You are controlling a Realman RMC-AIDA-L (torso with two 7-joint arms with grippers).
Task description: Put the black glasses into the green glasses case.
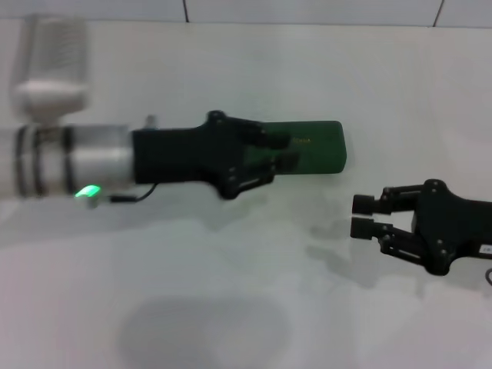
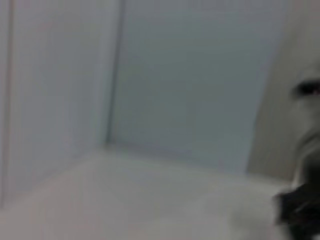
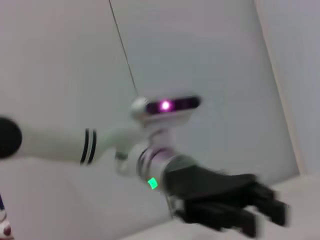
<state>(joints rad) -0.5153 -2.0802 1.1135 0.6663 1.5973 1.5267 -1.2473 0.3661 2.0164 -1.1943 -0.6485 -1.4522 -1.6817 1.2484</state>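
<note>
The green glasses case (image 1: 319,146) lies on the white table (image 1: 231,269), right of centre and towards the back. I see only its green outer surface and cannot tell whether it is open or closed. My left gripper (image 1: 280,151) reaches in from the left and hangs over the case's left end, with its fingers nearly closed and nothing visible between them. It also shows in the right wrist view (image 3: 257,215). My right gripper (image 1: 360,216) hovers in front of and to the right of the case, fingers slightly apart and empty. The black glasses are not in view.
A white wall (image 1: 307,9) runs along the table's far edge. The left arm's white wrist with a green light (image 1: 88,191) spans the left side of the table. The left wrist view shows only wall, table and a dark blurred shape (image 2: 302,200) at its edge.
</note>
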